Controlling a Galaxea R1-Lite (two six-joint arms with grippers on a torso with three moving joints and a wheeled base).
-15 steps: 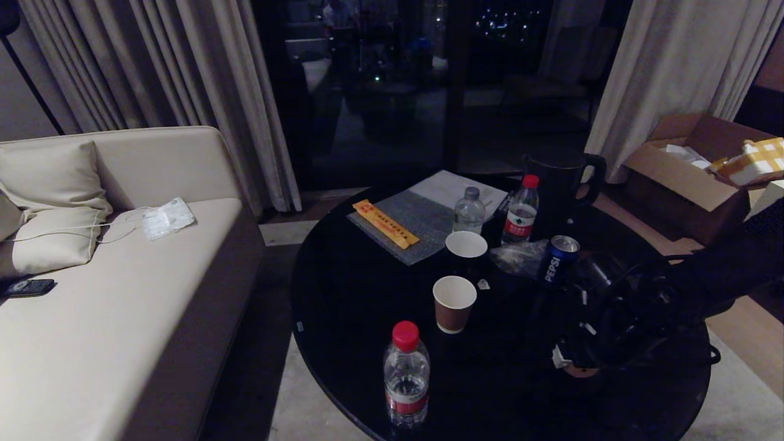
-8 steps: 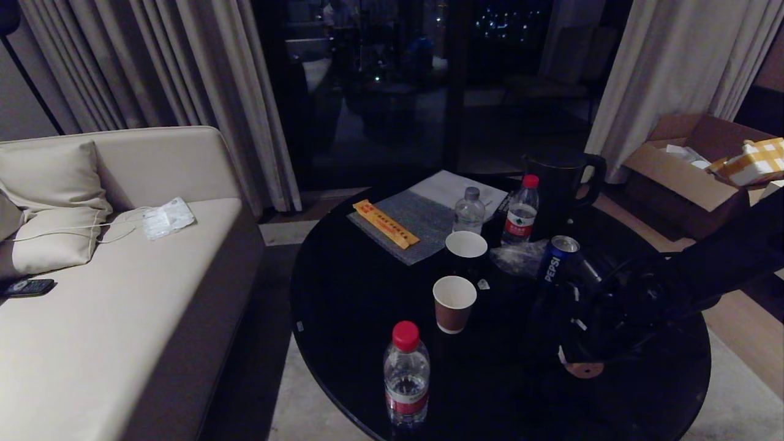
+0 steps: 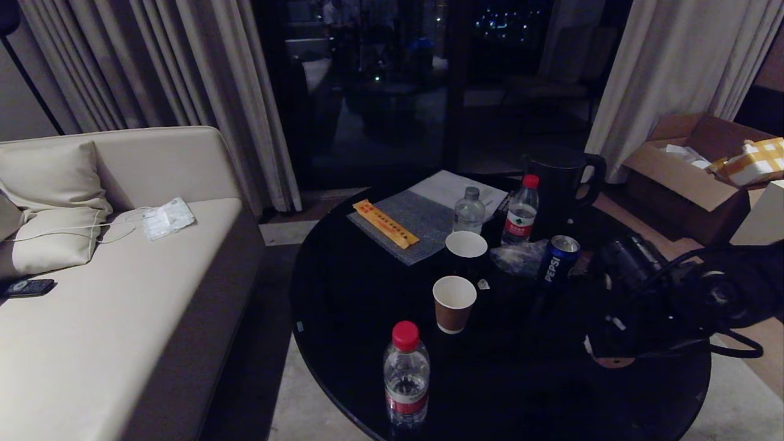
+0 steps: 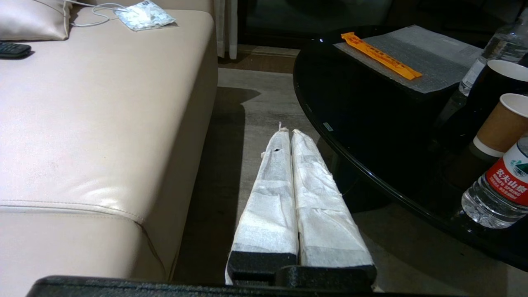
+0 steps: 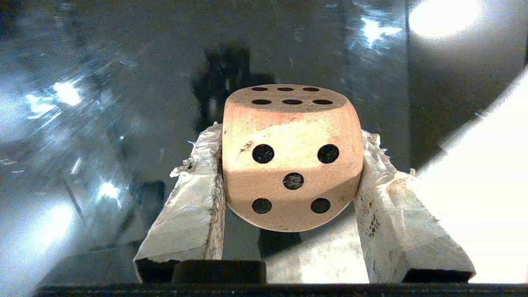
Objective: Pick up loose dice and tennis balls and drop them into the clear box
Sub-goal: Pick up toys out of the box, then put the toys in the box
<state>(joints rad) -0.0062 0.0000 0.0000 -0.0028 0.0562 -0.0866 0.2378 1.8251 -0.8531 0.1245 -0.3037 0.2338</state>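
Observation:
A tan die (image 5: 288, 165) with dark pips sits clamped between the two wrapped fingers of my right gripper (image 5: 288, 138), just above the glossy black table (image 5: 123, 82). In the head view the right gripper (image 3: 603, 352) hangs over the table's right side. A sliver of the die (image 3: 614, 362) shows under it. My left gripper (image 4: 288, 131) is shut and empty, held up over the gap between the sofa and the table. The tennis balls and the clear box are out of view.
The round black table (image 3: 343, 306) carries a red-capped bottle (image 3: 406, 373), two paper cups (image 3: 454, 303), a Pepsi can (image 3: 557, 260), two more bottles (image 3: 520, 211) and a dark kettle (image 3: 560, 190). A beige sofa (image 3: 110, 306) stands left and a cardboard box (image 3: 692, 165) at far right.
My right arm has swung to the right over the table, and the gripper with the tan die has gone with it. The left arm has not moved.

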